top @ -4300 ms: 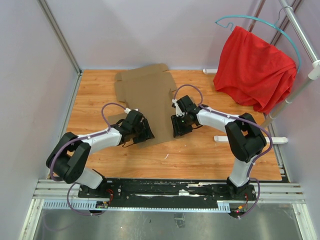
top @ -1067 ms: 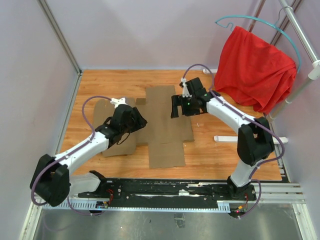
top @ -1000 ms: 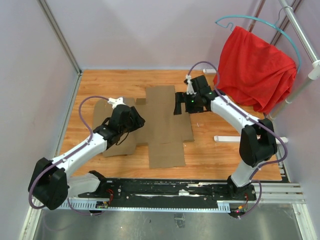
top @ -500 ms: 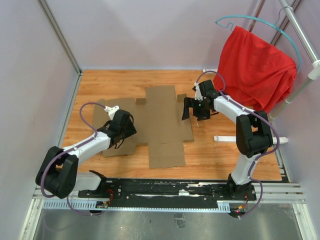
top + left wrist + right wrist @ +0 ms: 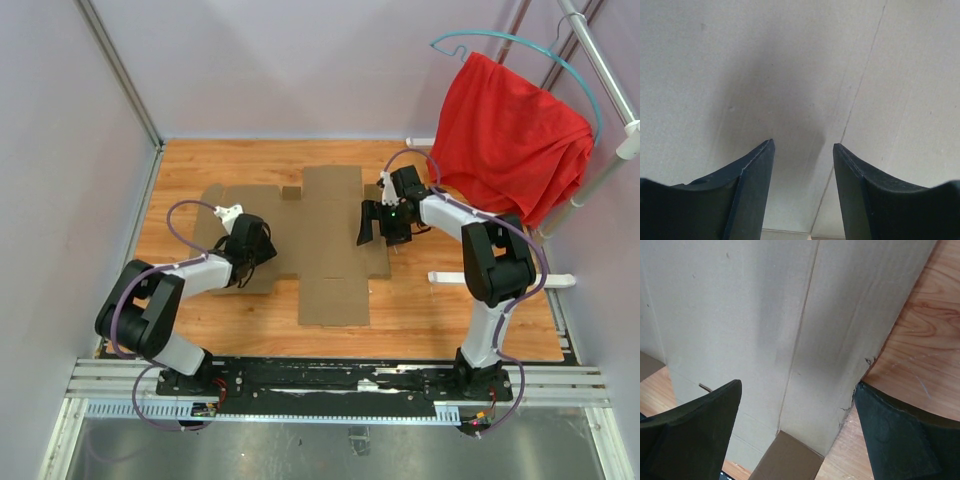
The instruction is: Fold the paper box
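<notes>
Top external view showed the box (image 5: 330, 240) lying flat and square on the counter (image 5: 450, 320), no flap raised yet; seconds earlier it sat skewed toward the back. Left pincer (image 5: 258, 245) had drawn back over the left flap (image 5: 225, 210), jaws parted, gripping nothing. Right pincer (image 5: 378, 228) had slid to the sheet's right edge, spread wide, empty. Sheet looked positioned, so folding, I judged, could begin.

Wooden counter (image 5: 180, 170): plank grain, light scratches near the right side. Red cloth (image 5: 505, 140): draped over a teal hanger (image 5: 500, 38) at far right, which hangs on a metal rack (image 5: 600, 60). White rack foot (image 5: 450, 278): lying on the counter, right side.
</notes>
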Available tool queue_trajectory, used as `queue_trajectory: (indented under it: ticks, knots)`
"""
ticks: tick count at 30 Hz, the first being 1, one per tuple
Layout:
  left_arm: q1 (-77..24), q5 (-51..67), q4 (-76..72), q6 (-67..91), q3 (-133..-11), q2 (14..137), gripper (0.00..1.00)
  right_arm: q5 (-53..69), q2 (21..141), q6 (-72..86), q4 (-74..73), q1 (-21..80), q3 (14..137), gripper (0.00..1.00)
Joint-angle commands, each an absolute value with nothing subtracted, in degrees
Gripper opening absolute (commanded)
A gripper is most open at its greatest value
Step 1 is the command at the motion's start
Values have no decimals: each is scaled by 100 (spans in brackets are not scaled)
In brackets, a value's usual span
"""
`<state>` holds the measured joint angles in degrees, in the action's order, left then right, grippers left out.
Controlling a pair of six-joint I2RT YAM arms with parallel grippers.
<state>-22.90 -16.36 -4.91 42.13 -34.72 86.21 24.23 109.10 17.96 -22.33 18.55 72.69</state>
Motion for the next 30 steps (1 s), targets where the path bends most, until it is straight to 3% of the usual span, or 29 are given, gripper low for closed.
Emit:
queue_trajectory:
  ticks: [1,11,23,26,30]
  knots:
    - [-2254,-854,-501,4285,-3131,9460,57,2650,11131,1760,-2264,2189,7225,94]
    - [-2264,-397,-973,4453,-2564,9374,56,2268,10426,1898,-2545,2330,7582,90]
    - [-2404,-22,-1406,4830,-1779,8742,55,2701,10318,1971,-2684,2498,8324,88]
    - [-2409,-24,-1418,4825,-1761,8795,55,2230,10392,1860,-2886,2499,8381,88]
    - [-2412,-43,-1413,4810,-1750,8781,55,559,10251,1721,-3269,2452,8370,92]
